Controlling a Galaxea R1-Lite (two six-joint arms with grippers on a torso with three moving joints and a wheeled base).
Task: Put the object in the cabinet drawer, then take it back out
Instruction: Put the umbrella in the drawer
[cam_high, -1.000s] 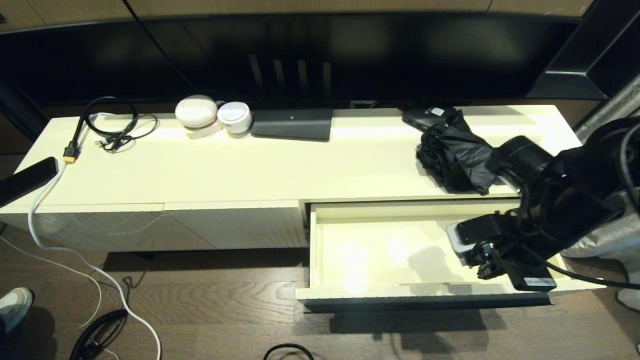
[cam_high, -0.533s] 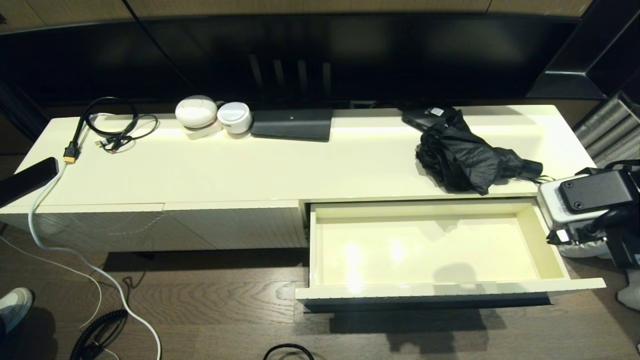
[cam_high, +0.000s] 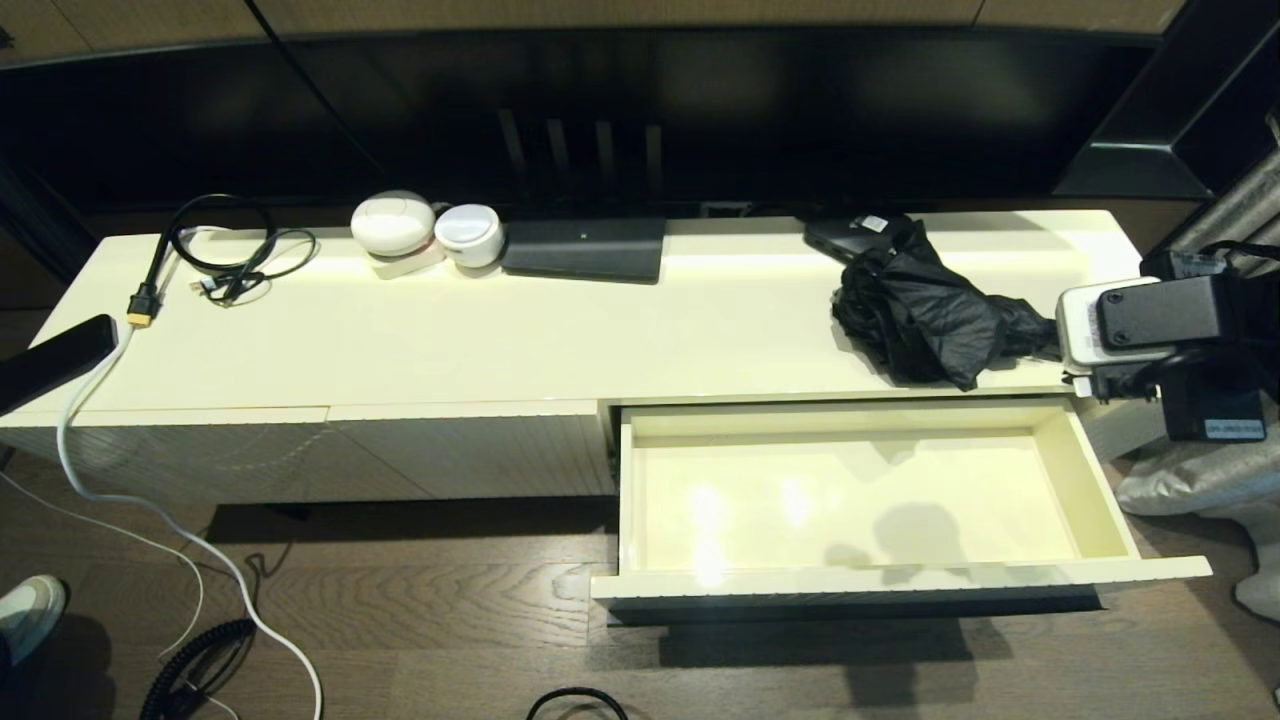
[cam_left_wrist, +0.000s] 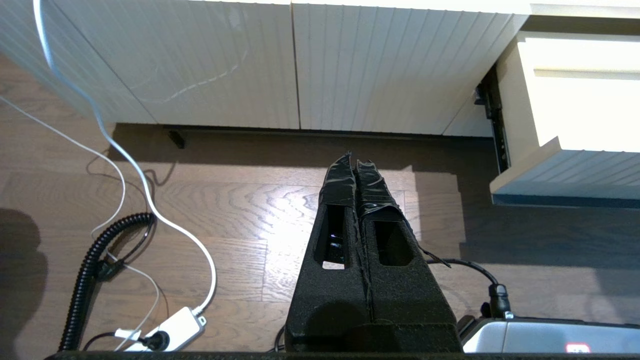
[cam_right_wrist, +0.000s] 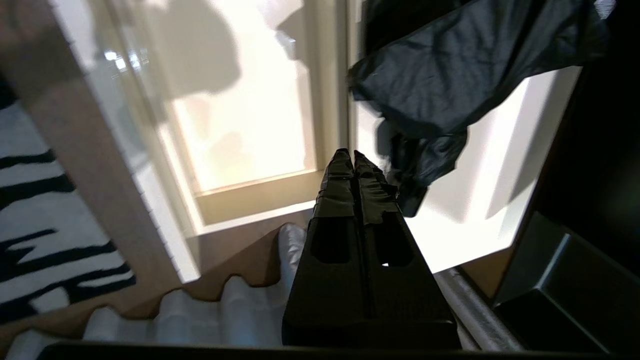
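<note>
Compared with a second ago, the right end effector is no longer being held over the open drawer; it is now being seen at the right end of the cabinet, level with the surface and just beside the umbrella. Its fingers are being pressed together with nothing between them. The umbrella and the drawer are lying as they were.

The umbrella is resting on the surface near its right end, behind the drawer opening, as a loose, bunchy heap of black fabric with its short handle pointed toward the right end effector. A small flat black box is being touched by the fabric at the back.

The drawer is being left pulled fully out, its inside bare. The left end effector is being held closed and empty above the floor, well apart from the drawer.
</note>
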